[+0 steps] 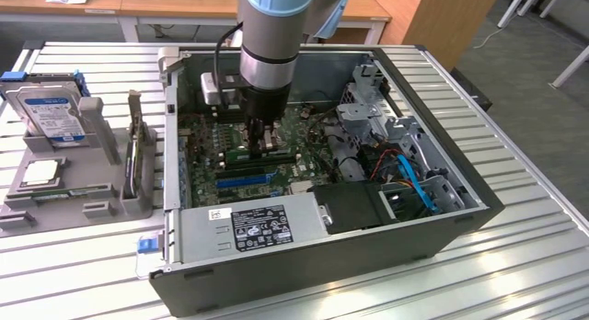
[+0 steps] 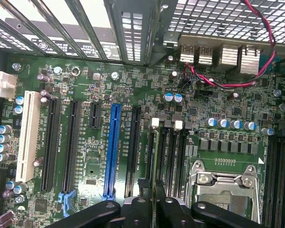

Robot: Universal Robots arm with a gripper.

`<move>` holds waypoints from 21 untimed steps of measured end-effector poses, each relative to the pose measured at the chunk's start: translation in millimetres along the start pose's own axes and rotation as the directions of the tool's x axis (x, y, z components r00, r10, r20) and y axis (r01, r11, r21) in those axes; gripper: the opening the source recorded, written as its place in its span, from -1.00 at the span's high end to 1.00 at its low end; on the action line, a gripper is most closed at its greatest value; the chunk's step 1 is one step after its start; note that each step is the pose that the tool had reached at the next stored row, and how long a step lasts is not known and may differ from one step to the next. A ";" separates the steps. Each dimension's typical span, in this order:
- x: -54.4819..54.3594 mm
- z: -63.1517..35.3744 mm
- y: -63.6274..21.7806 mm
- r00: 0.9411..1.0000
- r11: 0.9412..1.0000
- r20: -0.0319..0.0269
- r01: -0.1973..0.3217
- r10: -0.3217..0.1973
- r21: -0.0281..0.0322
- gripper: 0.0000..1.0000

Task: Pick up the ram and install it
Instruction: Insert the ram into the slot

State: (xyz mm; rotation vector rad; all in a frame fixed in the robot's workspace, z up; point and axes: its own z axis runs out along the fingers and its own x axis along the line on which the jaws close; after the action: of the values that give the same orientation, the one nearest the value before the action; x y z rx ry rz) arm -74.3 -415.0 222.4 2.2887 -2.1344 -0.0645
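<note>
My gripper (image 1: pixel 262 146) reaches down into the open computer case (image 1: pixel 460 216), just over the motherboard (image 2: pixel 85 95). Its black fingers (image 2: pixel 141 205) are shut on the ram (image 2: pixel 154 164), a thin green stick seen edge-on in the wrist view. The ram lies along a black memory slot whose white clip (image 2: pixel 155 122) sits at the far end, between the blue expansion slot (image 2: pixel 113 147) and the open processor socket (image 2: pixel 223 190). In the exterior view the ram (image 1: pixel 272 154) shows as a green strip under the fingers. I cannot tell whether it is seated in the slot.
The power supply (image 1: pixel 253 227) and drive cage with blue and orange cables (image 1: pixel 410 178) crowd the case's near side. A grey fixture (image 1: pixel 65 175) on the exterior view's left holds a hard drive (image 1: pixel 51 113), a processor chip (image 1: pixel 41 172) and an upright card (image 1: pixel 138 154).
</note>
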 end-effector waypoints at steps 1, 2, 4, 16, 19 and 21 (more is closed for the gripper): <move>0.0 0.0 0.0 1.000 1.000 0.000 0.000 0.000 0.000 0.73; 0.1 0.0 0.0 1.000 1.000 0.000 0.000 0.000 0.000 0.73; 0.5 0.0 0.0 1.000 1.000 0.000 0.000 0.000 0.000 0.73; 2.1 -0.1 -1.9 1.000 1.000 0.000 0.000 0.000 0.000 0.73; 2.1 -0.1 -1.9 1.000 1.000 0.000 0.000 0.000 0.000 0.73; 2.0 0.0 -1.2 1.000 1.000 0.000 0.000 0.000 0.000 0.73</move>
State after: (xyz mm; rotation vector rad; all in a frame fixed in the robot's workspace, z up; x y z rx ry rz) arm -72.9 -416.9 222.3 2.2888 -2.1344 -0.0646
